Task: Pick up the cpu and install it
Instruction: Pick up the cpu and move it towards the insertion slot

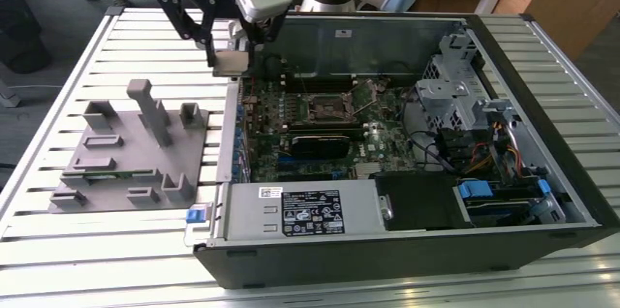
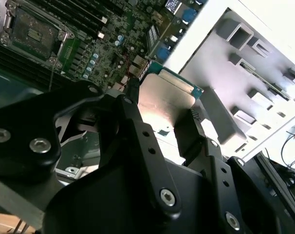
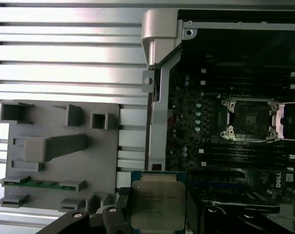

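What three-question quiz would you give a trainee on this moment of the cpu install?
1. True or false: the end effector is shut on the cpu.
2. The motherboard socket is: A) empty; B) holding the cpu; C) hidden under a cooler.
3. Fill in: in the exterior view, the grey fixture plate lies on the computer case's ___ side.
Key: 1 true; 2 A; 3 the exterior view's left.

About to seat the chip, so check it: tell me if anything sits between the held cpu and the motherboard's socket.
Nothing visible does. The black gripper holds the silvery square cpu in the air above the case's edge; the metal-framed socket lies open on the motherboard, nothing across it.
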